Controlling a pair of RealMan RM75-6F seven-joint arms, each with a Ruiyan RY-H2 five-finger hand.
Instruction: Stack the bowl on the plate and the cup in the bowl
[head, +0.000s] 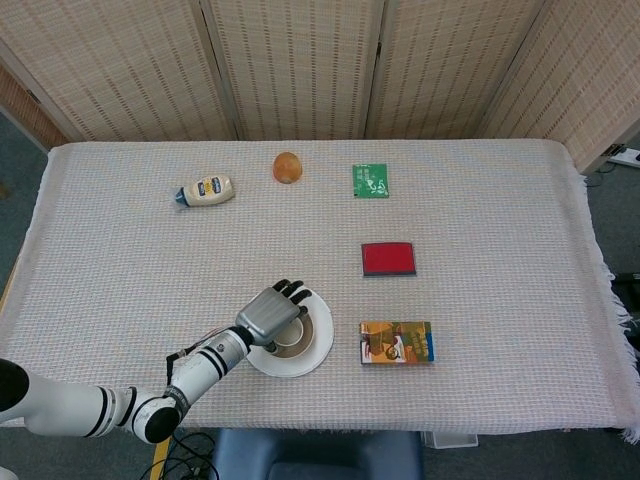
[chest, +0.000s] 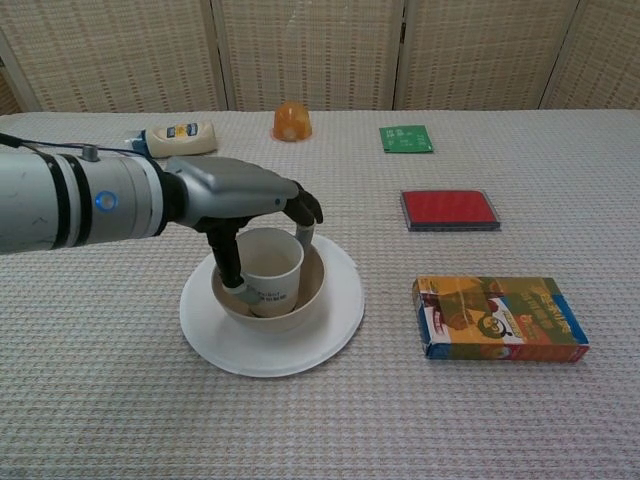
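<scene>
A white plate lies near the table's front edge, and a tan bowl sits on it. A white paper cup stands upright inside the bowl. My left hand reaches over from the left and grips the cup from above, with the thumb on its left side and a finger on its right. In the head view the left hand covers much of the cup, with the bowl and plate showing around it. My right hand appears in neither view.
A colourful box lies right of the plate, with a red box and a green packet behind it. An orange object and a mayonnaise bottle sit at the back left.
</scene>
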